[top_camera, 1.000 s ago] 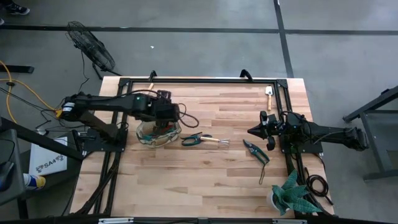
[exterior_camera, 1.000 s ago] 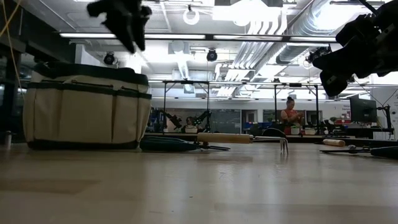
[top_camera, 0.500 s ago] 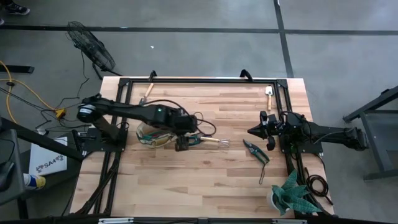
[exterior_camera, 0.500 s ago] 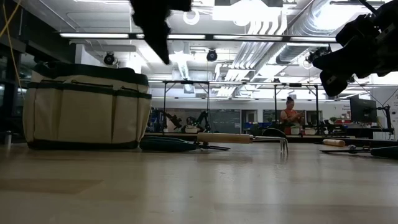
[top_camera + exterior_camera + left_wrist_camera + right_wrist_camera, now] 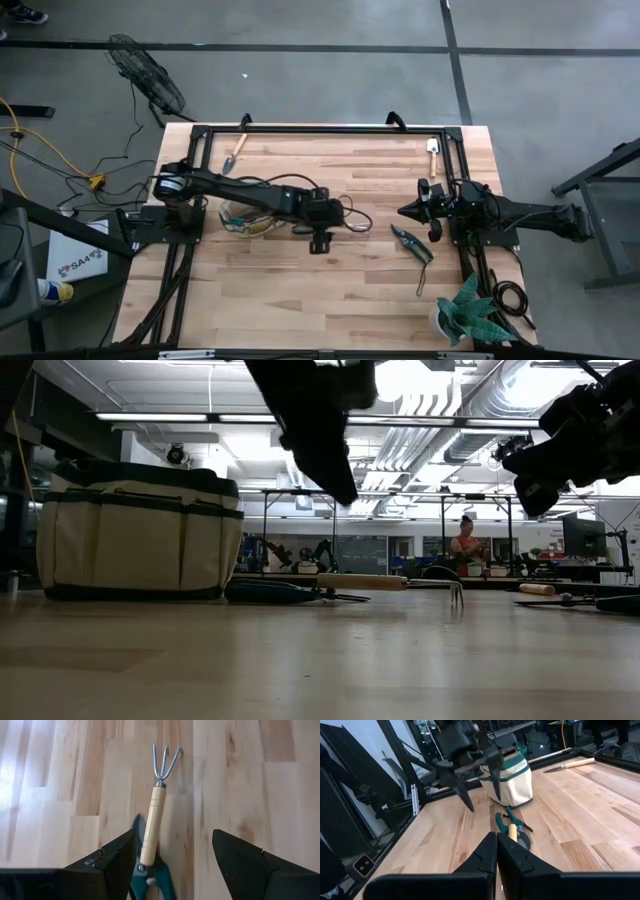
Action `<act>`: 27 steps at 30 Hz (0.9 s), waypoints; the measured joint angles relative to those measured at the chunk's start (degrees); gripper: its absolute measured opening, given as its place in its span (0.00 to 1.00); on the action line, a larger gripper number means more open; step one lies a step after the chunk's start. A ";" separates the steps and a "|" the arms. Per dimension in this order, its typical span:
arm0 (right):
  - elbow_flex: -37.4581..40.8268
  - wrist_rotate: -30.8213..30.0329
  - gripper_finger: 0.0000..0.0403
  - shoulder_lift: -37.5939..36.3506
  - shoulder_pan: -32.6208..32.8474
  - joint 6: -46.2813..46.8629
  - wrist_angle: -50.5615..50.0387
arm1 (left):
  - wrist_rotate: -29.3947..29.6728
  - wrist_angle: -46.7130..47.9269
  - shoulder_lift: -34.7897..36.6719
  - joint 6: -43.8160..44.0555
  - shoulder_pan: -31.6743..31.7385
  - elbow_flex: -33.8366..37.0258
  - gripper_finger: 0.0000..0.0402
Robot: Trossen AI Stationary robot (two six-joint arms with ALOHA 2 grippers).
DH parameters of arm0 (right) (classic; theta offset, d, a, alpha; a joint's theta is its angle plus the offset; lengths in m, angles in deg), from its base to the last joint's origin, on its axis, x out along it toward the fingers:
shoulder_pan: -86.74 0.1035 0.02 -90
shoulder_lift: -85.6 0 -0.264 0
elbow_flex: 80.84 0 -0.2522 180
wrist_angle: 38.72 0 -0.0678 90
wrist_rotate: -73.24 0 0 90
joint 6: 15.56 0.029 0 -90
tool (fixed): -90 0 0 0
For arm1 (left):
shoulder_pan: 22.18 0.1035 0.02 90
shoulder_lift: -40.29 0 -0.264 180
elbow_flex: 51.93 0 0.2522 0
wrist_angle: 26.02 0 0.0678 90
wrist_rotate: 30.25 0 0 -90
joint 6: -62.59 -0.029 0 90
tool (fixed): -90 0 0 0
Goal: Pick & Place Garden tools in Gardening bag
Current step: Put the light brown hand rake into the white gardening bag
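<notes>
My left gripper (image 5: 173, 832) is open and empty, hovering above a wooden-handled hand rake (image 5: 152, 817) and green-handled shears (image 5: 150, 881) that lie flat on the table, the rake's handle across the shears. In the high view it (image 5: 320, 240) is just right of the beige, green-trimmed bag (image 5: 243, 218), which stands upright on its base (image 5: 140, 530). My right gripper (image 5: 403, 211) is shut and empty, held above the table at the right, with dark pruners (image 5: 412, 243) lying on the table close by.
One trowel (image 5: 433, 152) lies at the far right and another (image 5: 233, 152) at the far left. A potted green plant (image 5: 470, 312) stands at the near right corner. The black frame (image 5: 320, 129) runs around the table. A person shows far off in the room (image 5: 467, 543).
My left gripper has swung from over the bag toward the table's right and near edge and has come lower. It now hangs over the rake and shears. The tools and the bag have stayed where they were.
</notes>
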 joint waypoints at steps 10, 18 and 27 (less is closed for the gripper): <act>0.01 0.00 0.01 -0.01 -0.01 0.00 0.00 | -0.05 -4.53 -6.03 -7.76 3.46 -0.24 0.62; 0.00 0.00 0.01 -0.01 0.00 0.00 0.00 | -2.85 -0.16 -9.35 -7.66 5.04 -2.04 0.62; 0.01 -0.01 0.01 0.01 0.00 0.00 0.00 | -5.50 4.40 -9.82 -9.99 5.30 -2.01 0.62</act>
